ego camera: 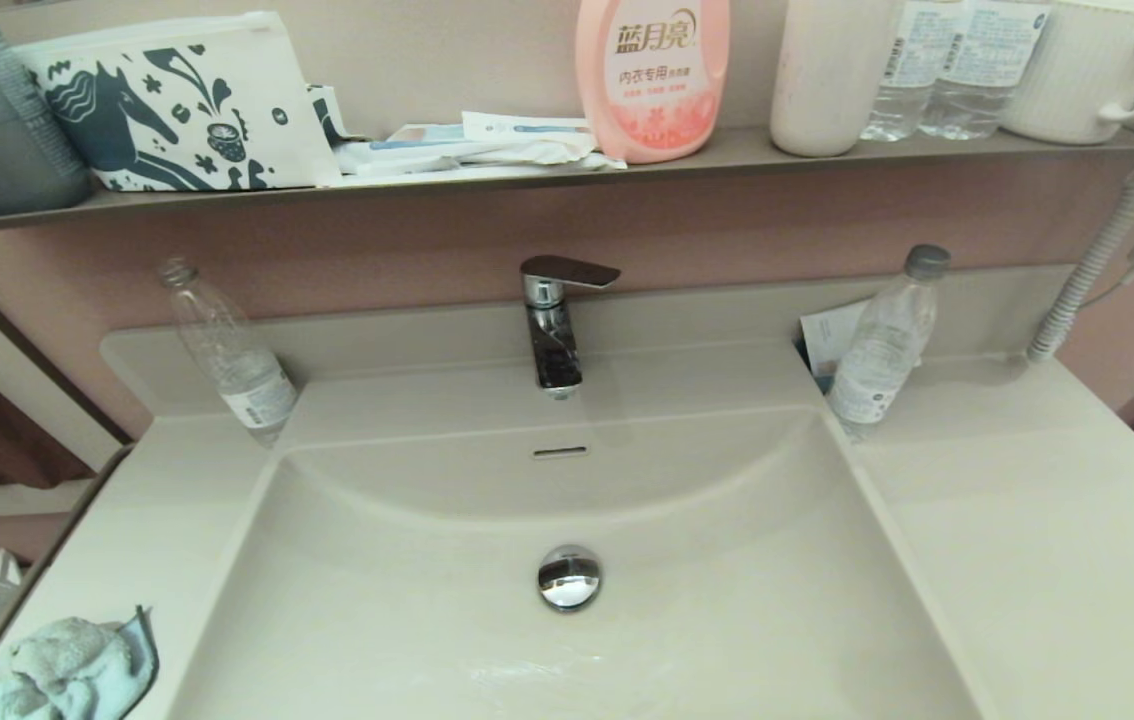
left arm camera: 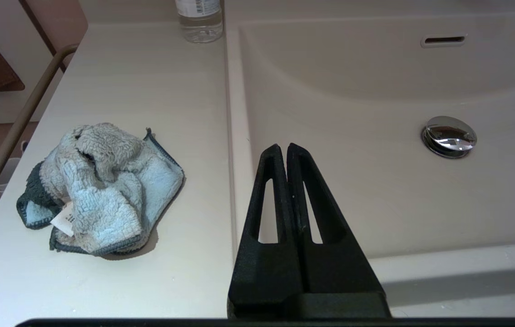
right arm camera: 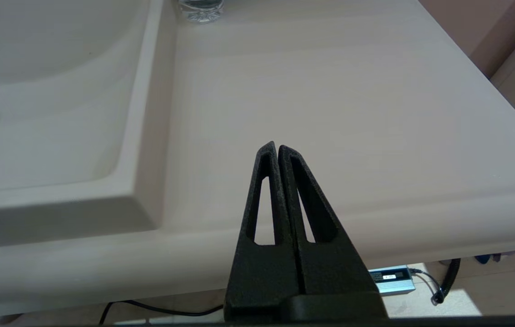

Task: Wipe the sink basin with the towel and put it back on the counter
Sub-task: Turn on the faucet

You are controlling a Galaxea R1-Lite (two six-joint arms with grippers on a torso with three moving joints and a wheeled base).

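The left pincer [left arm camera: 283, 147] hangs above the near rim of the sink basin [left arm camera: 375, 190], its fingers pressed together on nothing; the towel [left arm camera: 101, 188] lies crumpled on the bench [left arm camera: 148, 91] to that pincer's outer side, apart from it. The right pincer [right arm camera: 274, 147] hovers over the bare bench beside the basin, fingers likewise together; the drain plug [left arm camera: 449, 136] lies ahead of the left pincer

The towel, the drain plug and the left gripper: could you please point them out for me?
towel [left arm camera: 103, 190]: left wrist view, middle of the crumpled cloth.
drain plug [ego camera: 569, 577]: head view, chrome cap.
left gripper [left arm camera: 287, 147]: left wrist view, closed fingertips.
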